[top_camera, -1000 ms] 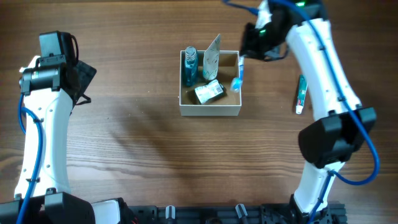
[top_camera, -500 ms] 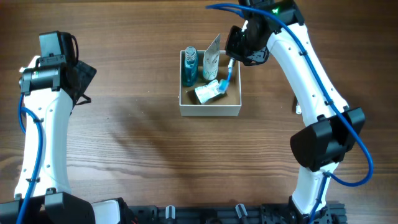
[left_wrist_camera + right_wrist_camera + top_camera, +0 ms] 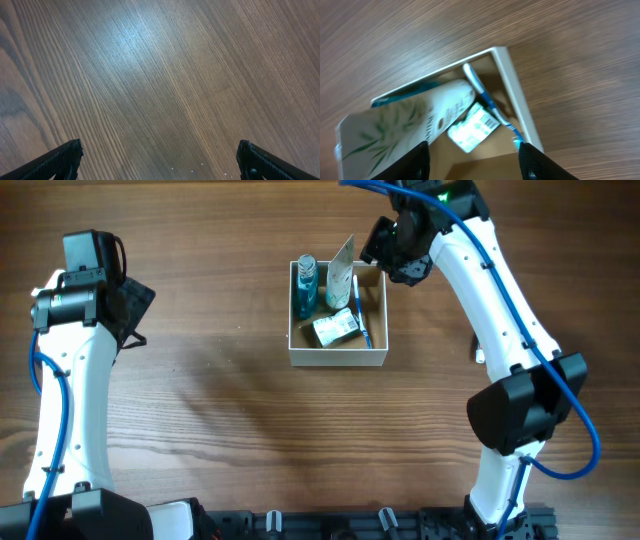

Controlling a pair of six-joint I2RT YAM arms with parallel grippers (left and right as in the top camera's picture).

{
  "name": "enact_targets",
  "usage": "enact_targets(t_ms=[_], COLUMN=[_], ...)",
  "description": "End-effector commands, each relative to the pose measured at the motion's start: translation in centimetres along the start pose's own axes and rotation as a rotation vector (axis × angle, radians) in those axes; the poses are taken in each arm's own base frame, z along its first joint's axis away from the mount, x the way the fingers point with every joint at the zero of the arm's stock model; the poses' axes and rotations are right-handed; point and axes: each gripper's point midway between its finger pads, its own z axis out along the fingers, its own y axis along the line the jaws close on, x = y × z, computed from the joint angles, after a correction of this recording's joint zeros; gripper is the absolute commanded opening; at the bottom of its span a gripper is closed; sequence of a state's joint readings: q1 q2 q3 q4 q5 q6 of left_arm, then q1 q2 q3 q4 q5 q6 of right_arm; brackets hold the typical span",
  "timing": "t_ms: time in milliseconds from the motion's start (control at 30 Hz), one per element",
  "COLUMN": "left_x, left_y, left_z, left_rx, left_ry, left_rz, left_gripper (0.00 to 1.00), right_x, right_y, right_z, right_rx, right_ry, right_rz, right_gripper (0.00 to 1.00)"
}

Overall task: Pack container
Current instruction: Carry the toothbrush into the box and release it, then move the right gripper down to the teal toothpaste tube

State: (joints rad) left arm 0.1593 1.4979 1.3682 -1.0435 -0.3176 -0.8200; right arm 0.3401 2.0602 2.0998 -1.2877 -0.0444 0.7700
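The container point(image 3: 337, 359), a small white-walled box with a tan inside, stands at the middle back of the table. In it are a blue bottle point(image 3: 305, 286), an upright white tube point(image 3: 341, 272), a small white packet point(image 3: 334, 330) and a blue-and-white toothbrush point(image 3: 358, 321). My right gripper point(image 3: 386, 254) hovers over the box's back right corner, open, with nothing between its fingers. The right wrist view looks down past the right gripper point(image 3: 475, 165) at the toothbrush point(image 3: 490, 102), the tube point(image 3: 420, 115), the packet point(image 3: 472, 130) and the box wall point(image 3: 512, 85). My left gripper point(image 3: 135, 305) is open at the far left.
The left wrist view shows only bare wooden table point(image 3: 160, 75) beneath the wide-open left gripper point(image 3: 160, 165). The right arm point(image 3: 500, 310) stretches along the table's right side, from the front edge up to the box.
My right gripper carried the toothbrush left over the box, then opened. The toothbrush now lies inside, along the right wall. The left arm has not moved.
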Motion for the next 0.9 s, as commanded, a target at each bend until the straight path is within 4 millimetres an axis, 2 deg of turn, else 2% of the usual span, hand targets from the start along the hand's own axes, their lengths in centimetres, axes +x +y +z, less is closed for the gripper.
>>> enact_targets(t_ms=[0, 100, 200, 367, 500, 667, 733, 767, 867], left_x=[-0.8, -0.8, -0.8, -0.8, -0.8, -0.8, -0.8, -0.8, -0.8], left_y=[0.1, 0.1, 0.1, 0.1, 0.1, 0.1, 0.1, 0.1, 0.1], left_z=[-0.7, -0.7, -0.7, -0.7, -0.7, -0.7, -0.7, -0.7, -0.7], left_rx=[0.008, 0.008, 0.008, 0.008, 0.008, 0.008, 0.007, 0.008, 0.008], left_ry=[-0.029, -0.030, -0.030, -0.029, -0.030, -0.029, -0.030, -0.030, -0.029], left_rz=[-0.008, -0.008, -0.008, -0.008, -0.008, -0.008, -0.008, -0.009, -0.008], left_gripper=[1.00, 1.00, 1.00, 1.00, 1.00, 1.00, 1.00, 1.00, 1.00], right_x=[-2.9, -5.0, -6.6, -8.3, -8.2, -7.1, -6.3, -4.8, -3.6], right_y=[-4.2, -8.6, -12.7, -18.1, -20.2, -23.2, -23.7, -23.9, -23.4], right_z=[-1.1, -2.2, -2.8, -3.4, -2.0, -0.2, 0.8, 2.7, 4.2], right_rx=[0.125, 0.238, 0.355, 0.453, 0.345, 0.300, 0.268, 0.237, 0.196], right_ry=[-0.100, -0.134, -0.121, -0.061, 0.036, 0.116, 0.150, 0.192, 0.221], right_rz=[0.070, 0.023, -0.118, -0.287, -0.392, -0.343, -0.320, -0.273, -0.238], right_gripper=[0.64, 0.71, 0.86, 0.98, 1.00, 1.00, 1.00, 1.00, 0.99])
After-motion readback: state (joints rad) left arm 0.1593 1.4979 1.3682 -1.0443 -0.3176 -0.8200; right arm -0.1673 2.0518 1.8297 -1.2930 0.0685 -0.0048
